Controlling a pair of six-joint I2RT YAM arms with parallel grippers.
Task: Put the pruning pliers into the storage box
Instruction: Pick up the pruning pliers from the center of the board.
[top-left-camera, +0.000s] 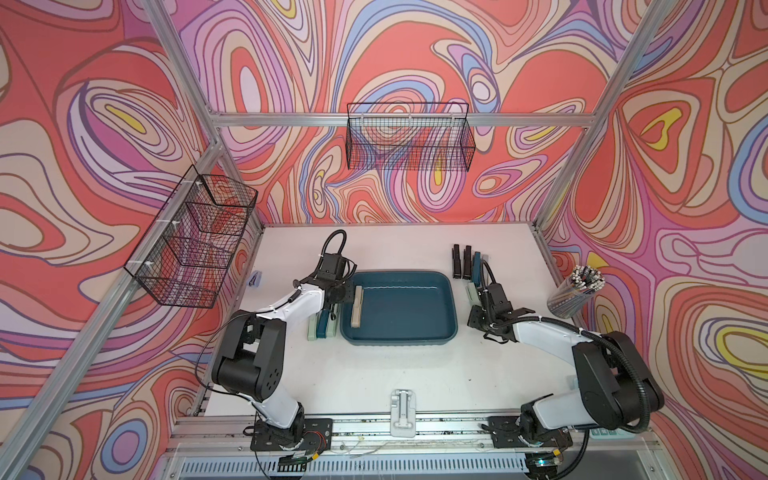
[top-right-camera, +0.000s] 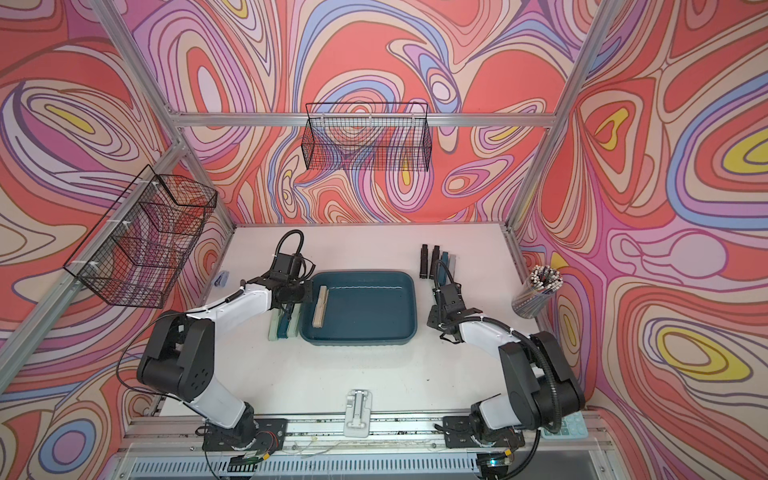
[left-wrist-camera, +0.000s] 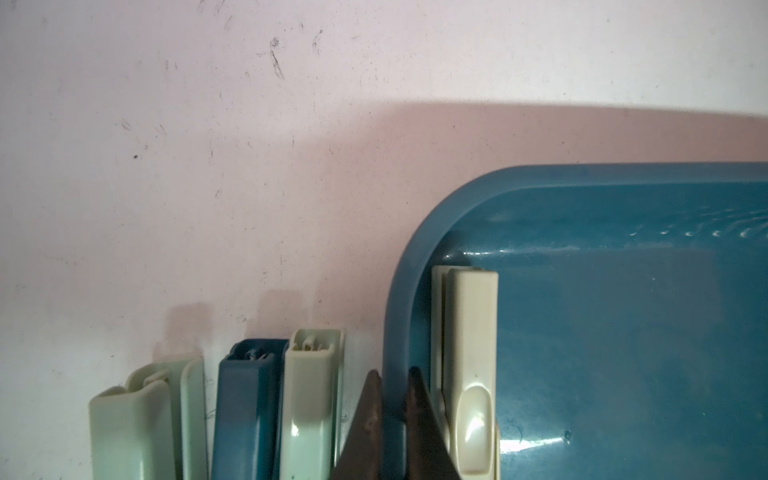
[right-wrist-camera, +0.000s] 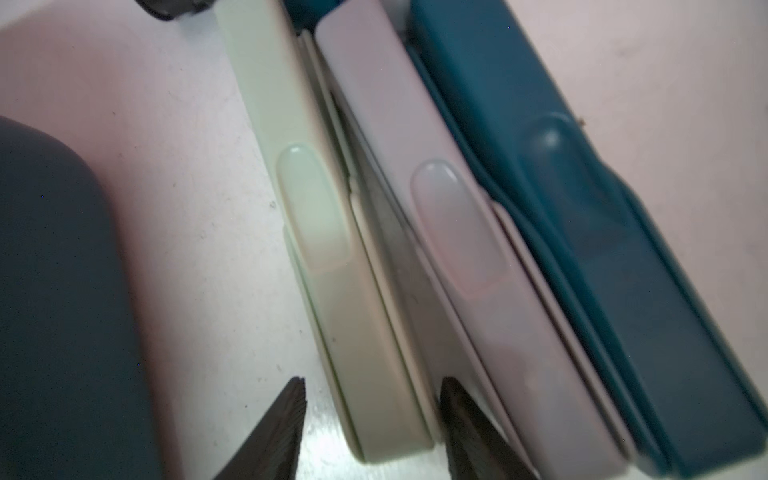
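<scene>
The dark teal storage box (top-left-camera: 399, 341) (top-right-camera: 357, 341) sits mid-table, and one cream pruning pliers (top-left-camera: 357, 305) (left-wrist-camera: 471, 353) lies inside along its left wall. Three more pliers, pale green and teal (top-left-camera: 322, 328) (left-wrist-camera: 241, 407), lie side by side just left of the box. My left gripper (left-wrist-camera: 395, 374) hangs shut over the box's left rim (left-wrist-camera: 457, 195) and holds it. Right of the box lies a row of black, teal and pale pliers (top-left-camera: 467, 262). My right gripper (right-wrist-camera: 372, 382) is open astride the end of a cream-green pliers (right-wrist-camera: 316, 208), beside a pale grey one (right-wrist-camera: 449, 228) and a teal one (right-wrist-camera: 582, 208).
Black wire baskets hang on the back wall (top-left-camera: 409, 137) and the left wall (top-left-camera: 195, 237). A cup of pencils (top-left-camera: 577, 291) stands at the table's right edge. A small blue gadget (top-left-camera: 254, 279) lies far left, and a grey bracket (top-left-camera: 402, 411) sits at the front edge.
</scene>
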